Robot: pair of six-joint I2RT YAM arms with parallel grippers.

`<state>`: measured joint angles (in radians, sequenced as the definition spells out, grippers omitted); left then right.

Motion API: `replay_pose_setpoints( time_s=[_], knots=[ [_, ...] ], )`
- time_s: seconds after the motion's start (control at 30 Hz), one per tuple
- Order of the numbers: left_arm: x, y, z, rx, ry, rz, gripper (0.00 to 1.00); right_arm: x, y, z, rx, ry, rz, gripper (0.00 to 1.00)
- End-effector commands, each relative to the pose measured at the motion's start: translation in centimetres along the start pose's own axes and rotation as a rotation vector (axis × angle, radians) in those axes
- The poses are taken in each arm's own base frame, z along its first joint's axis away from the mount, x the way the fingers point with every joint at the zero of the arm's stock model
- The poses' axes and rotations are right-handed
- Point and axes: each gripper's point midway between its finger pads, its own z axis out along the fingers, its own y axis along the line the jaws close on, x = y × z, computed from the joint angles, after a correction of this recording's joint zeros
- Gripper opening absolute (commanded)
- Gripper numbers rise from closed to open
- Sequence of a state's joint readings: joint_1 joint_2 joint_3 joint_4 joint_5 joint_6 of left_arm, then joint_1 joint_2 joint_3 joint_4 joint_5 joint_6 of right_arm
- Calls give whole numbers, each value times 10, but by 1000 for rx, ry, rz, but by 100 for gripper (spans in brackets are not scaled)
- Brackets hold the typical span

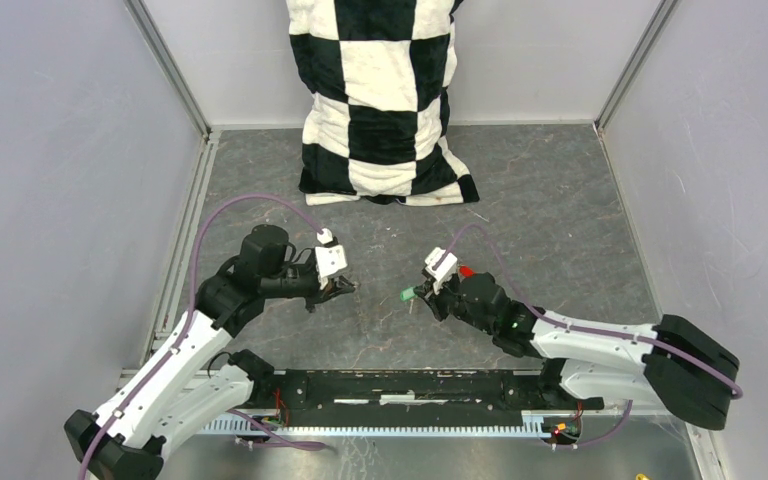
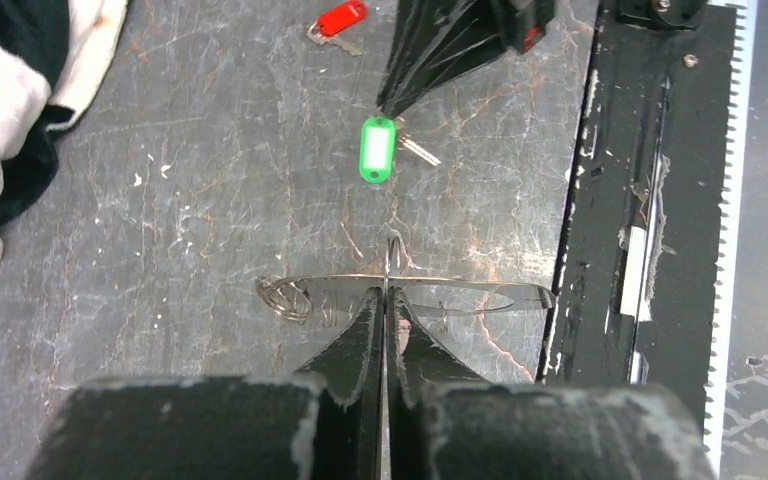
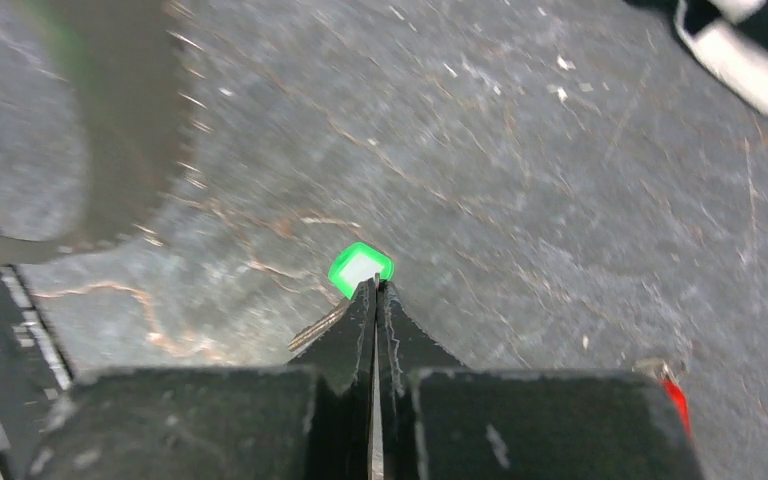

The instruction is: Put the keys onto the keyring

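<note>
The keyring (image 2: 460,289) is a thin silvery wire loop, a long flat oval seen nearly edge-on, with small metal links (image 2: 284,298) bunched at one end. The left gripper (image 2: 385,295) pinches it mid-length. Just beyond it is the green key (image 2: 378,150), its plastic head showing a white label and its short metal blade angling off sideways; the right gripper (image 3: 375,290) is closed on the edge of its head. The red key (image 2: 340,18) lies flat on the table farther back, apart from both.

A black-and-white checked cloth (image 1: 385,100) slumps against the back wall (image 1: 520,50) at the far edge of a grey, marbled table (image 1: 560,200). A black rail (image 1: 410,385) runs along the near edge.
</note>
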<state>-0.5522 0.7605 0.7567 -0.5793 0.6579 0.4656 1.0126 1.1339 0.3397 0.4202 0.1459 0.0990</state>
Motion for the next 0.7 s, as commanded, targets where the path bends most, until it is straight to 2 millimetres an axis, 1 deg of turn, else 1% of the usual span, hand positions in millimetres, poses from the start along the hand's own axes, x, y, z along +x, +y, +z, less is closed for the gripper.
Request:
replay_pose_setpoints(
  time_s=[0.0,0.1,0.23,0.37,0.5,0.67],
  knots=[
    [-11,15,4,-69,-34,-58,2,-50,38,-10,-210,-100,24,0],
    [-9,17,7,-77,-37,-62,2,-70,56,-17,-307,-139,54,0],
    [-5,21,10,-93,-31,-71,2,-100,69,-25,-379,-204,71,0],
    [0,23,12,-98,-18,-79,2,-122,84,-29,-444,-240,55,0],
    [0,21,12,-89,-22,-79,2,-138,95,-30,-493,-284,65,0],
    [-3,21,12,-87,-30,-75,2,-151,104,-26,-523,-302,69,0]
  ],
)
